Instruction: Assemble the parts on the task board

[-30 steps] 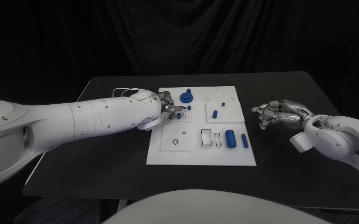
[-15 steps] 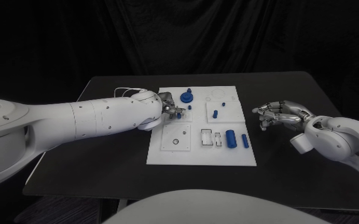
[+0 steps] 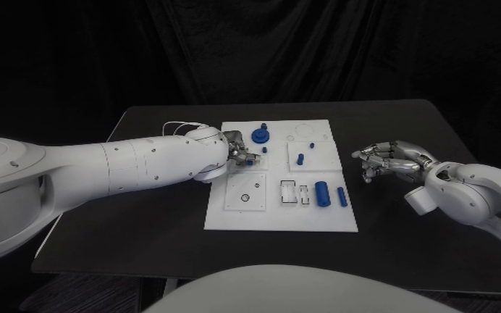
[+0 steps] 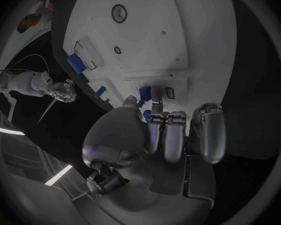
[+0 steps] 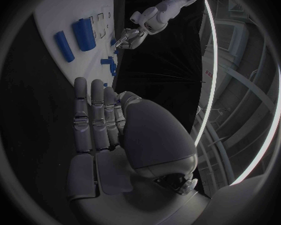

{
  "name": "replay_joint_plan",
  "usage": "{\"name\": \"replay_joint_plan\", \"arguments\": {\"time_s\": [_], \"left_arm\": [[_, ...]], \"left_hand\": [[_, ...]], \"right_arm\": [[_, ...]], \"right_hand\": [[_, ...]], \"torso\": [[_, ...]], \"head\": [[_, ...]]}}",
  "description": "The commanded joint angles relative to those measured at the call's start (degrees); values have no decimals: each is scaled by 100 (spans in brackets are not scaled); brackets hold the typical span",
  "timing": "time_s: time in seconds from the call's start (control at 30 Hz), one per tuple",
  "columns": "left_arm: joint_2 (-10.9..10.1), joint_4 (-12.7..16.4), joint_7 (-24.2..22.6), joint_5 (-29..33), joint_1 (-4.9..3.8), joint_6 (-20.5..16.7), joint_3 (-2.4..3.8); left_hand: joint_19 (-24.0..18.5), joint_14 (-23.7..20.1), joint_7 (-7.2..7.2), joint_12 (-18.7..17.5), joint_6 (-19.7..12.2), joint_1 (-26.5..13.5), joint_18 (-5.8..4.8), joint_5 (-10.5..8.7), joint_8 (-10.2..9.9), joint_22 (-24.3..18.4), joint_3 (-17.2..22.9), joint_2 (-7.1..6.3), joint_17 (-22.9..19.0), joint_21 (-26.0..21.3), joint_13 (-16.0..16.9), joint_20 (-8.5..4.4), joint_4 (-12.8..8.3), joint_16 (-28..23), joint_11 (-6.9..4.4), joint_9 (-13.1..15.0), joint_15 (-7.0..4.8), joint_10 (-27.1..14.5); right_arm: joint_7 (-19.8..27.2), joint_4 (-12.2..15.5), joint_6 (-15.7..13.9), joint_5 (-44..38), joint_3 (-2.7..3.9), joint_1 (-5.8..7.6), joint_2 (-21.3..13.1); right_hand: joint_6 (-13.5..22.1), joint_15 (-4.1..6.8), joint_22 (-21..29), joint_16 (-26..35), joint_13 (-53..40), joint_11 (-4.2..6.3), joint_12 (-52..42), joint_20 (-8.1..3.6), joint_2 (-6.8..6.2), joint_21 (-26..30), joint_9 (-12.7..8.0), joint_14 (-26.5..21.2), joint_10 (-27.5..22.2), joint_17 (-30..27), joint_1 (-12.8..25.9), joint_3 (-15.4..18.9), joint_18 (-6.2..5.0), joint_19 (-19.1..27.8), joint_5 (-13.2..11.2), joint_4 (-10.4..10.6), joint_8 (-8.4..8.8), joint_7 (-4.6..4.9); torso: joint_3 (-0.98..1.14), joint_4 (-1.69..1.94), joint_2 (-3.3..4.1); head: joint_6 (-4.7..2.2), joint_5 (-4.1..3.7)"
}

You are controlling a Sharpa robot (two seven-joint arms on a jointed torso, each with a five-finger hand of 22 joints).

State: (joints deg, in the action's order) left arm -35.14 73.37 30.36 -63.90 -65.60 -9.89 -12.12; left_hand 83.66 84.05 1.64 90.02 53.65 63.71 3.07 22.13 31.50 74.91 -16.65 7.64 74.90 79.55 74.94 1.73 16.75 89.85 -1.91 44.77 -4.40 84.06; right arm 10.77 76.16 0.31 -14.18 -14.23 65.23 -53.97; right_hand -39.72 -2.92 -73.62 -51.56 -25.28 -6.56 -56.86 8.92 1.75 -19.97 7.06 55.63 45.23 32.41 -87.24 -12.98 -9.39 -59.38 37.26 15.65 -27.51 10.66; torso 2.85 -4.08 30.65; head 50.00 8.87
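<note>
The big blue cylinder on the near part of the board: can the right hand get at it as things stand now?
Probably yes. The right hand hovers just off the board's right edge, the big blue cylinder lies near that edge, and only a thin blue rod lies between them.

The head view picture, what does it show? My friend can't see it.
The robot's left hand reaches over a white board holding small blue pieces. Its right hand hovers beside the board, holding nothing, above a black table.

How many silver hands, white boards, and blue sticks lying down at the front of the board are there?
Silver hands: 2, the left hand and the right hand
White task board: 1
Blue sticks lying down: 2, the thick stick and the thin stick
Total: 5
</note>
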Motion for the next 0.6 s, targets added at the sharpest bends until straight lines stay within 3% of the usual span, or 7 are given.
{"name": "replay_joint_plan", "arguments": {"time_s": [0.03, 0.13, 0.23, 0.3, 0.37, 0.6], "left_arm": [[31, -16, -16, -16, 4, 125, 4], [44, -39, -16, -16, 4, 134, 4], [52, -55, -16, -16, 4, 134, 4], [56, -63, -16, -16, 4, 139, 4], [58, -71, -16, -16, 4, 144, 4], [67, -90, -17, -16, 4, 164, 4]], "left_hand": [[-42, 595, 2, -2, -26, 68, -13, 35, -30, 1116, -29, -10, 1510, -41, 1506, 13, -8, 15, -24, -18, -25, 594], [-51, 595, 7, -2, -35, 86, -10, 56, -48, 1112, -25, -2, 1510, -55, 1506, 15, -9, 15, -20, -32, -22, 594], [-54, 595, 14, -2, -31, 143, -10, 206, -88, 1112, -20, 6, 1510, -61, 1506, 23, -8, 15, -11, -72, -13, 594], [-54, 595, 16, -2, -22, 210, -10, 449, -125, 1113, -9, 9, 1510, -64, 1506, 29, -7, 15, -8, -111, -9, 594], [-53, 595, 16, -2, -19, 252, -10, 552, -142, 1114, 3, 8, 1510, -65, 1506, 31, -9, 15, -9, -130, -8, 594], [-37, 595, -2, -2, -18, 529, -15, 1191, -217, 1123, 188, -9, 1510, -49, 1506, 24, -5, 15, -22, -209, -18, 594]], "right_arm": [[-25, 10, 34, -5, 4, -14, -2], [-24, 13, 37, -5, 4, -14, -2], [-26, 15, 38, -5, 4, -14, -3], [-30, 14, 38, -5, 4, -15, -4], [-33, 11, 39, -5, 4, -15, -3], [-43, 8, 48, -5, 4, -16, 4]], "right_hand": [[38, -10, -20, -34, 15, 2, -47, 1, -29, -41, -10, -44, -49, -15, -31, -52, -91, 56, 41, 3, -30, 20], [38, -10, -20, -34, 15, 2, -47, 1, -29, -41, -10, -44, -49, -15, -31, -52, -91, 56, 41, 3, -30, 20], [38, -10, -20, -34, 15, 2, -47, 1, -29, -41, -10, -44, -49, -15, -31, -52, -91, 56, 41, 3, -30, 20], [38, -10, -20, -34, 15, 2, -47, 1, -29, -41, -10, -44, -49, -15, -31, -52, -91, 56, 41, 3, -30, 20], [38, -10, -20, -34, 15, 2, -47, 1, -29, -41, -10, -44, -49, -15, -31, -52, -91, 56, 41, 3, -30, 20], [38, -10, -20, -34, 15, 2, -47, 1, -29, -41, -10, -44, -49, -15, -31, -52, -91, 56, 41, 3, -30, 20]], "torso": [[1, -3, -3], [1, -4, 0], [2, -2, 1], [2, -1, 1], [2, 0, -1], [0, -3, -3]], "head": [[0, 8], [0, 2], [0, 1], [0, 4], [0, 4], [0, 6]]}}
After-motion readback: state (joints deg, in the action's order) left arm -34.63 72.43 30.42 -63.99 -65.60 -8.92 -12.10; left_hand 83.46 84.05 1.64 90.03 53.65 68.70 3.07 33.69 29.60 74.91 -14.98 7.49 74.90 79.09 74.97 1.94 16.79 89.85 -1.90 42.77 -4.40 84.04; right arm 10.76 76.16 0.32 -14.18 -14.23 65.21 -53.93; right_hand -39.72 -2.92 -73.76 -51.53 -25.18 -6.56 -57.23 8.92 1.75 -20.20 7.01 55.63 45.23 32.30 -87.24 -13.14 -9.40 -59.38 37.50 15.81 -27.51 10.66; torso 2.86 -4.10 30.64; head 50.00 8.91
